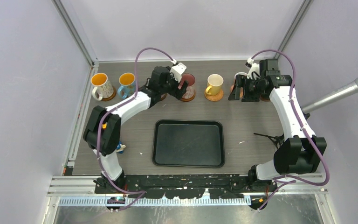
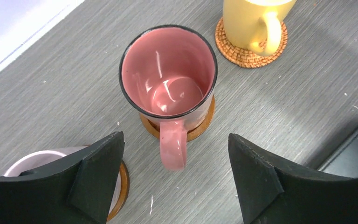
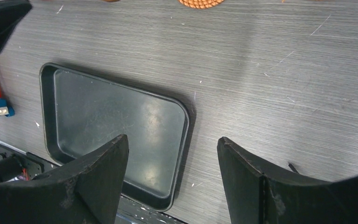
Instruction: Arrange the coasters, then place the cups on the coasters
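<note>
1. The grey surface [image 1: 242, 121] is carrying the lot; the black tray [image 1: 189, 143] is sitting in the middle.
2. Left hand [image 2: 176, 140] is hanging spread wide, gripping nothing; right hand [image 3: 172, 140] is gaping too, empty, off at the row's right end.
3. The pink mug [image 2: 168, 77] is standing upright in the far row, dead ahead of the left hand; its handle is pointing back into the gap between the fingers, touching neither; left arm's way nearer.
4. It's looking glossy, pink inside, dark rim; yellow mug [image 2: 254, 23] is sitting beside it, lilac mug [image 2: 37, 161] peeking from behind a finger.
5. The wooden coaster [image 2: 199, 128] is poking out underneath, handle side mostly; I'm guessing that one's placed.
</note>
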Controlling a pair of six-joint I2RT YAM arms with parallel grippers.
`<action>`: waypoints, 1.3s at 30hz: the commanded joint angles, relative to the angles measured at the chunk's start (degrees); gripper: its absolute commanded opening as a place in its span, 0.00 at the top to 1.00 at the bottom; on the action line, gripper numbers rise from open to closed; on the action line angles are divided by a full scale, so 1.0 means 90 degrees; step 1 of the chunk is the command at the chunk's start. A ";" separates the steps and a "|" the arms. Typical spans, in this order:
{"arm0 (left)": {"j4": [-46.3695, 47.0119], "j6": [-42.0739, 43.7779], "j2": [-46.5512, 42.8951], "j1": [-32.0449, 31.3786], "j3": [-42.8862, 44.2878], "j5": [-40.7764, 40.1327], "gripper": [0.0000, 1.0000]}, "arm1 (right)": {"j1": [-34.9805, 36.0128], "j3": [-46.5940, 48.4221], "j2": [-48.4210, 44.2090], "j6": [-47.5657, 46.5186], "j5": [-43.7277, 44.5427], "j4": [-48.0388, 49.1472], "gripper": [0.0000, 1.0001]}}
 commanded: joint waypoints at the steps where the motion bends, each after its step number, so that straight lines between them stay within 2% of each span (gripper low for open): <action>1: -0.0268 0.0289 -0.0799 0.0010 -0.0080 0.0162 0.15 | -0.0001 -0.0056 -0.0060 -0.0242 -0.0158 -0.0001 0.26; 7: -0.1114 0.0819 -0.1632 0.0011 -0.0377 0.0412 0.15 | 0.0288 -0.0307 -0.0039 -0.0510 -0.0160 0.0087 0.26; 14: -0.2525 0.2271 -0.2850 0.0010 -0.1468 0.2165 0.18 | 0.1341 -0.1253 -0.0239 -0.0894 0.0515 0.1044 0.27; 18: -0.2570 0.2572 -0.3257 -0.0007 -0.2243 0.1900 0.21 | 0.1827 -0.1821 -0.0184 -0.1144 0.1112 0.1685 0.27; 23: -0.2499 0.2890 -0.3259 -0.0009 -0.2811 0.1786 0.32 | 0.2163 -0.2176 0.0129 -0.1317 0.1439 0.2163 0.27; 28: -0.2406 0.2909 -0.2854 -0.0029 -0.2900 0.1699 0.49 | 0.2333 -0.2163 0.0619 -0.1342 0.1763 0.2430 0.28; 39: -0.1944 0.3038 -0.2024 -0.0029 -0.2868 0.1355 0.57 | 0.2398 -0.2139 0.1405 -0.1586 0.2431 0.2844 0.29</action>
